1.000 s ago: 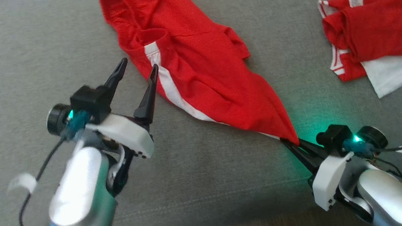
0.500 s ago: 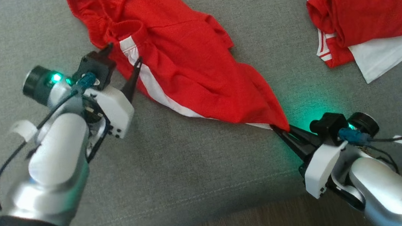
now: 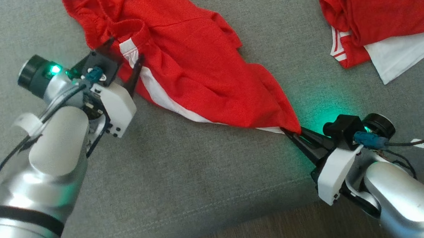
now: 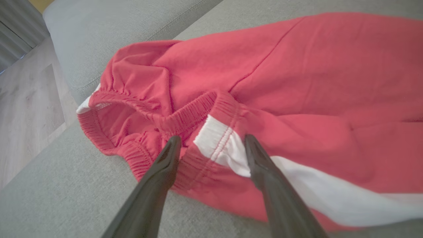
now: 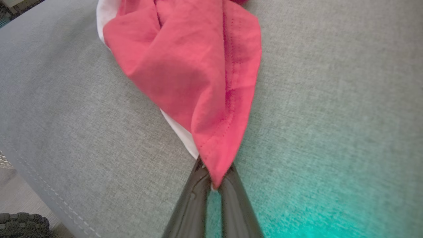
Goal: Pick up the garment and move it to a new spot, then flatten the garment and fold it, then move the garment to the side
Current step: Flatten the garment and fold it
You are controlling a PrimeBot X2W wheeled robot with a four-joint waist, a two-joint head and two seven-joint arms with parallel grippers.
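Pinching shorts [image 3: 189, 69] hem: right claw [image 3: 289, 133]; left claw [image 3: 126, 47] spread astride waistband [image 4: 195, 114].

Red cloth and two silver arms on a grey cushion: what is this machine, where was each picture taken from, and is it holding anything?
It is a two-armed robot. The wide picture comes from a camera on its head; the two close-ups come from cameras on its wrists, looking along each tool's dark fingers. On the grey cushion lie red shorts with a white stripe, and a second red-and-white garment to the right. The right tool is shut on a corner of the shorts. The left tool is open, its fingers either side of the waistband, not gripping yet.
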